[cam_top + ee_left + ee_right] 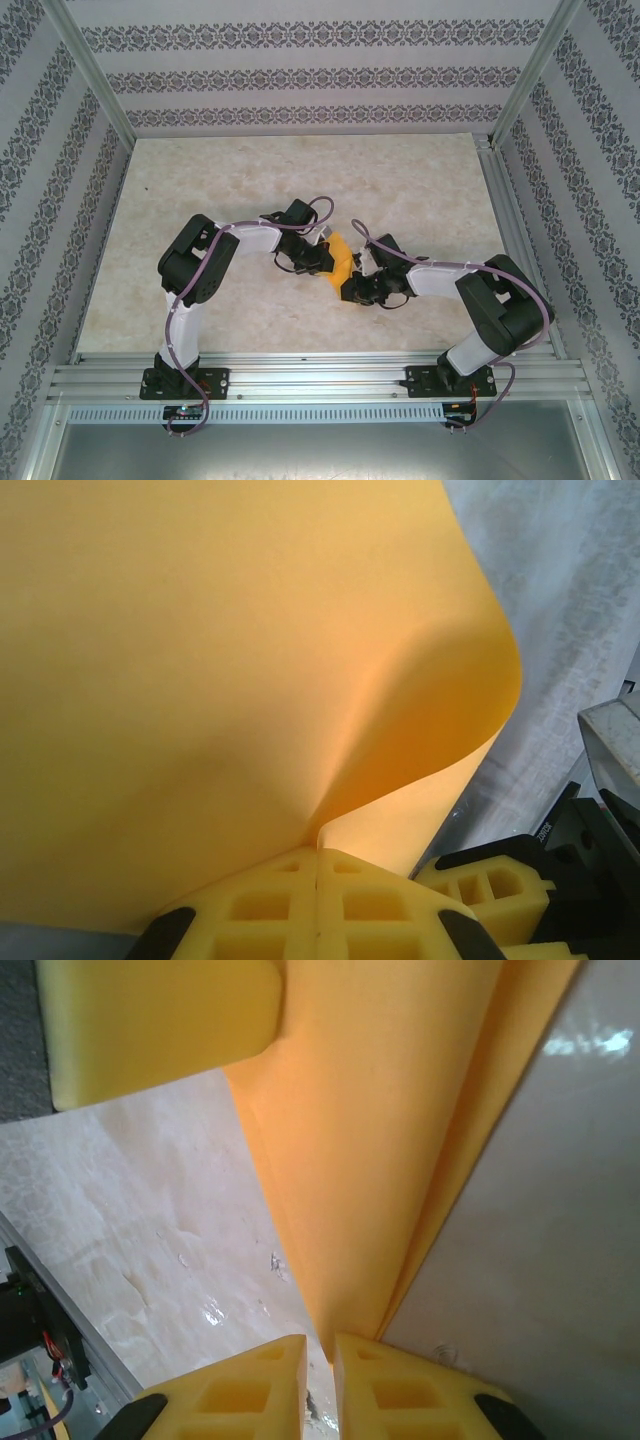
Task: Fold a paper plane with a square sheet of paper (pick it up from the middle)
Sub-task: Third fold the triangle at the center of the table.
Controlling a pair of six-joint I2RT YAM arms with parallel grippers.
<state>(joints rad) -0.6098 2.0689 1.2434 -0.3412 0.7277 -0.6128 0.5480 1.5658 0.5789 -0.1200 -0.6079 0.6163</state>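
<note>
I see the sheet of paper over the middle of the desk, well away from every edge, between my two grippers. From above it reads as a narrow, bowed orange strip. Its long axis runs from the far end, by the left gripper, to the near end, by the right gripper, leaning a little toward the right edge as it nears me. I cannot tell from there whether it touches the surface.

The left wrist camera gives what the overhead cannot: the left gripper has its jaws pressed together on an edge of the paper, which billows up and curls over to the right in a soft bend. One finger of the right gripper sits low on the right of that view.

In the right wrist camera the right gripper is at the paper's tip with jaws slightly apart. Here the sheet looks doubled, two layers meeting in a narrow vee at the fingertips and widening away from them. A finger of the left gripper lies against it at the top left, with marbled desk showing below.
</note>
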